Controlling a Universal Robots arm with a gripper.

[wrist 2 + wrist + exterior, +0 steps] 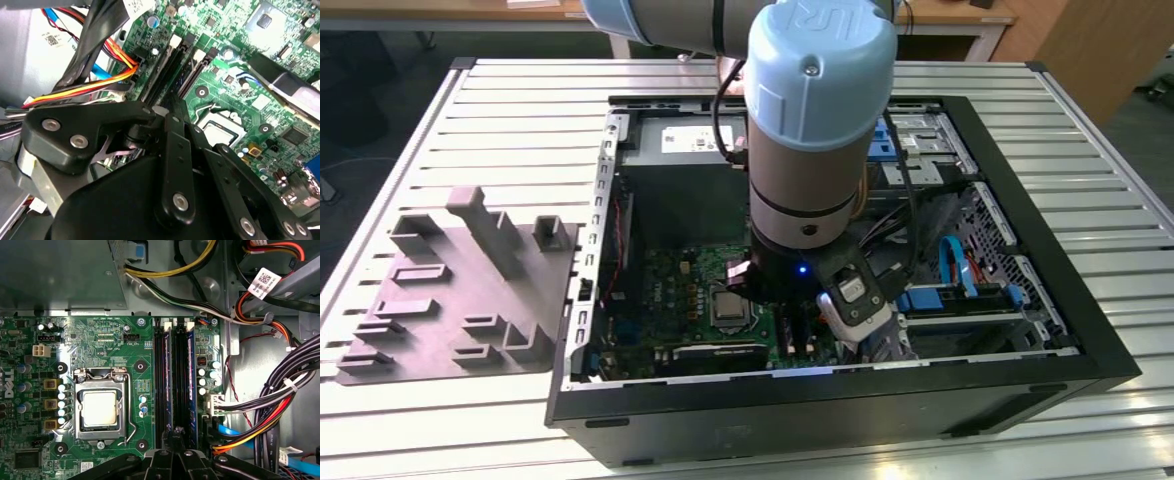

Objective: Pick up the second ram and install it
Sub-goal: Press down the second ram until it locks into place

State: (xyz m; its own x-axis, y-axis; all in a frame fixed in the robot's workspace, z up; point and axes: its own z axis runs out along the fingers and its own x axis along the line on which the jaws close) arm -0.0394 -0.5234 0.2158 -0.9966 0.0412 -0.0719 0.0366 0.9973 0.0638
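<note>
In the first wrist view two dark blue-green ram sticks stand upright in the long black slots of the green motherboard (100,335), one (169,380) nearer the processor socket and one (191,380) nearer the cables. Both sit under white latches. I cannot tell which of them is the second ram. My gripper (177,432) hangs over the slot row between the two sticks, fingers together and nothing visibly held. The second wrist view has the gripper (159,111) at one end of the slots (172,65). Whether it touches a stick is hidden.
The arm (814,130) reaches down into the open black computer case (854,400) on a slatted table. Bundled cables (270,405) and a metal case wall crowd one side of the slots; the processor socket (100,407) lies on the other. A grey fixture plate (454,290) lies at the exterior view's left.
</note>
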